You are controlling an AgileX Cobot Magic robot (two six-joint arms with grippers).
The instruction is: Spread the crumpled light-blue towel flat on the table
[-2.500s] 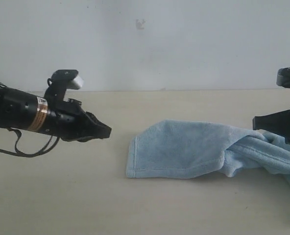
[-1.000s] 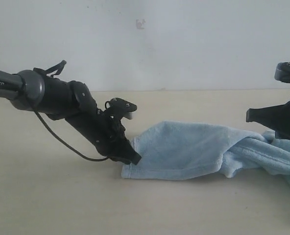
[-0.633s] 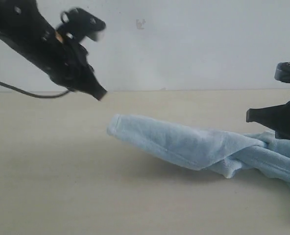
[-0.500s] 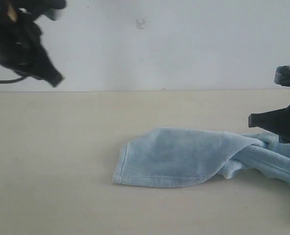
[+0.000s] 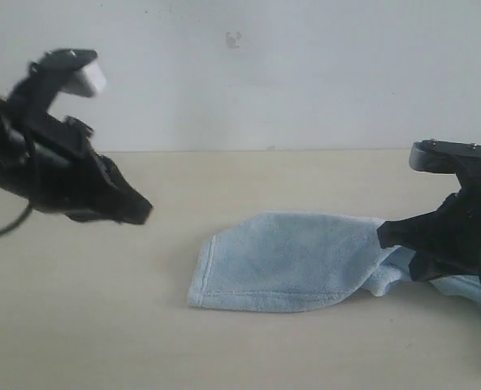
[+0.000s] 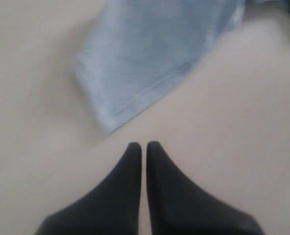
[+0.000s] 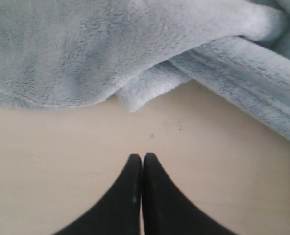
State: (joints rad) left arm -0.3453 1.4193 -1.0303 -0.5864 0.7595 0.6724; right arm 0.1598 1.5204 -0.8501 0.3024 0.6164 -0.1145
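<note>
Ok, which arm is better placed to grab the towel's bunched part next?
Probably right: the right gripper sits beside the bunched fold of the towel, while the left gripper hangs apart from its flat end.

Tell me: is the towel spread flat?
No. One end of the towel lies flat, but the other end is bunched into thick folds.

The towel (image 5: 281, 260) passed behind the right arm (image 5: 456, 236) and off the exterior view's right edge. The left arm (image 5: 54, 179), blurred, was cut off at the left edge.
</note>
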